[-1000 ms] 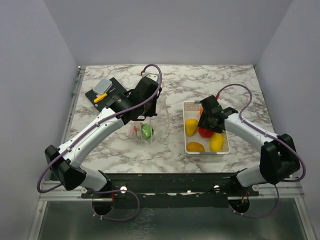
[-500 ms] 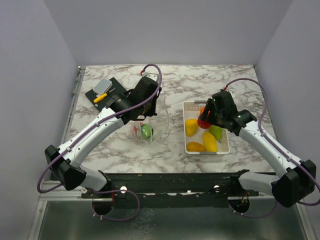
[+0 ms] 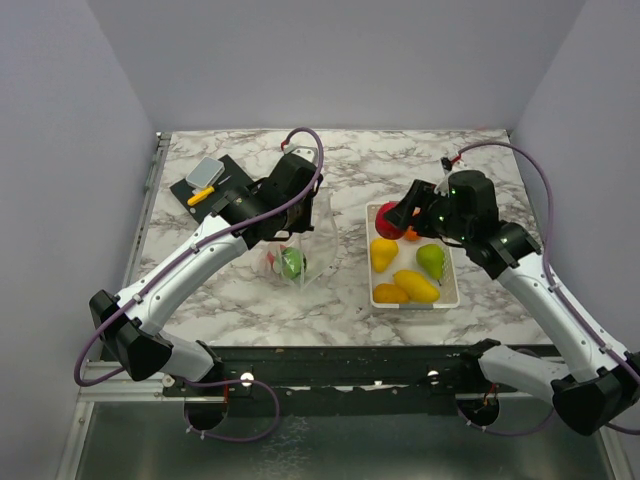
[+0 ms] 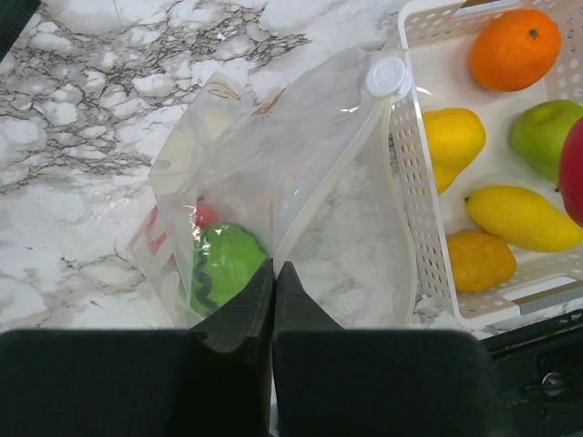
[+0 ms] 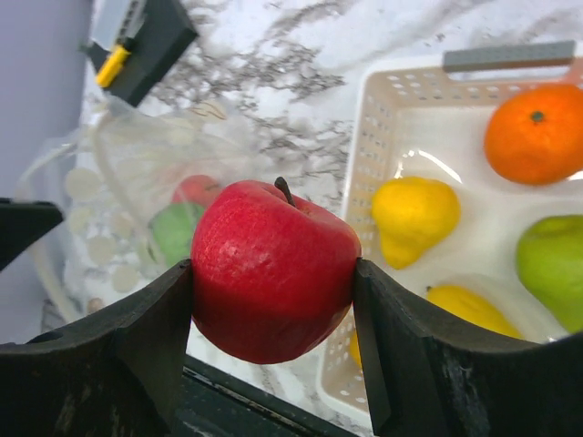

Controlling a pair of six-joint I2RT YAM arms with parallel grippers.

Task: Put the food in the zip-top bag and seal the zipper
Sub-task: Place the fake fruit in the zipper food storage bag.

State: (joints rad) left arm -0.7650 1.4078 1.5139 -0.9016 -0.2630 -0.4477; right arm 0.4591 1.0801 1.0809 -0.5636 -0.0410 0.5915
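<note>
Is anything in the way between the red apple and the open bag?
Nothing visible. The right gripper holds the apple over the tray edge nearest the bag, and the left gripper holds the bag's mouth open beside it.

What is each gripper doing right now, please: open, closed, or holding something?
Left gripper: closed, pinching the zip-top bag at its edge.
Right gripper: closed on the red apple.

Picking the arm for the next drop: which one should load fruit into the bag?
Right. The right claw holds the red apple in the air near the zip-top bag; the left claw is shut on the bag's edge, propping the mouth open.
</note>
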